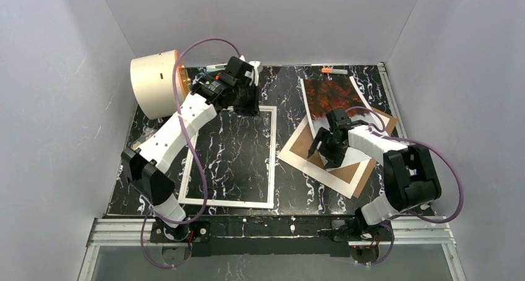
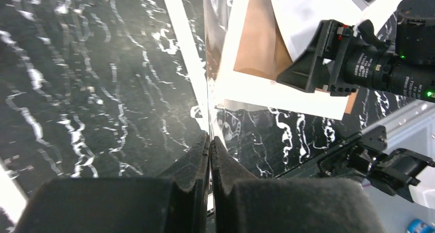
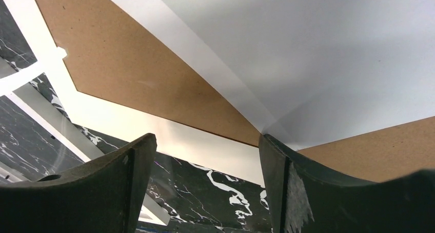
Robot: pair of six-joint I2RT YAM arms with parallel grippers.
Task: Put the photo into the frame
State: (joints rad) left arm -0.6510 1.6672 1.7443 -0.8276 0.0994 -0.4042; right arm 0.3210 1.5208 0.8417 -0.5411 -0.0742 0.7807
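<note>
Nearest you, left side: the frame (image 1: 226, 202) lies flat on the bench (image 1: 297, 188). Only black marble shows through its opening, so there is no print in it. My read is that the step in hand is the pickup and the task has barely begun.

Just right of the frame and apart from it, a white mat (image 1: 296, 154) sits askew on a brown backing board (image 1: 306, 142). The board shows through the mat's cut-out. The photo (image 1: 331, 95) lies on top of that stack, pale half toward you, red-orange half reaching past the stack's far edge. It is well apart from the frame's opening.

The right gripper (image 1: 325, 156) hangs low over the photo's pale end with its jaws spread wide. In its wrist view the print's near corner sits at the right finger's tip, with nothing pinched. It is probably lined up there because a corner is the easiest part of a flat sheet to catch.

Farther back, the left gripper (image 1: 247, 108) is above the frame's far right corner, jaws pressed together. A thin line runs up from the tips in its wrist view. They nip a clear pane. It's holding the pane up above the frame.

Far left: a cream round drum (image 1: 153, 83), not part of this.
</note>
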